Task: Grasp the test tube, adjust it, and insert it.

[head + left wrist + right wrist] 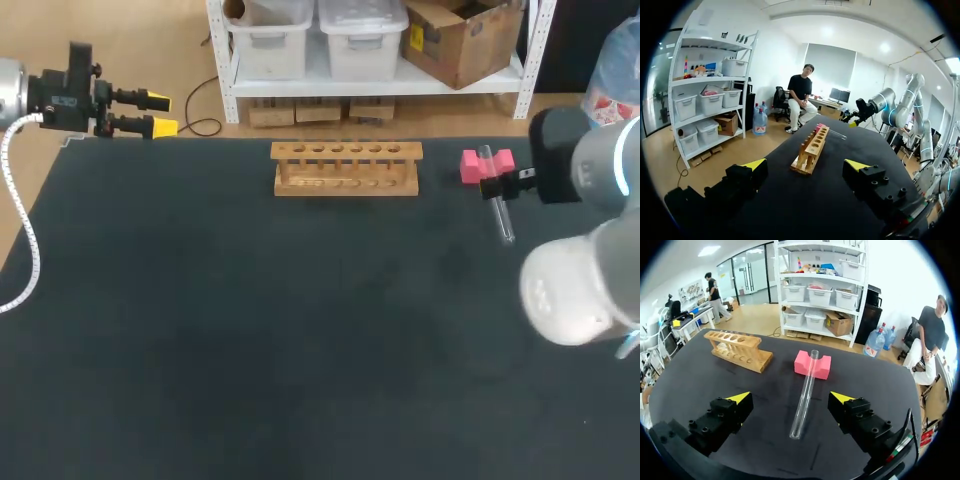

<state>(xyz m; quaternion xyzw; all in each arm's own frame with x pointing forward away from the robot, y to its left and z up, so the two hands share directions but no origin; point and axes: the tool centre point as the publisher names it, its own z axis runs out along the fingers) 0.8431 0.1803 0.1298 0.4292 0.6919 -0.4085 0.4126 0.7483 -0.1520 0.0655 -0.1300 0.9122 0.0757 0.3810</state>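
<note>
**Dark desk (250, 350), test tube (503, 218) propped on a pink block (470, 167)**

Bare cloth fills the lower frame. At middle right the right tool (790, 397) hangs with its fingers spread wide on either side of the test tube, touching nothing. One end of the test tube rests on the pink block. A wooden rack (346, 167) stands at upper centre. At upper left the left tool (160, 113) is parted and empty.

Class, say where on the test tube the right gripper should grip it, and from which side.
Likely mid-length on the test tube, from above, one finger each side. It lies sloped, far end propped on the pink block, near end on the table, so the middle is raised. The open right gripper straddles it.
</note>
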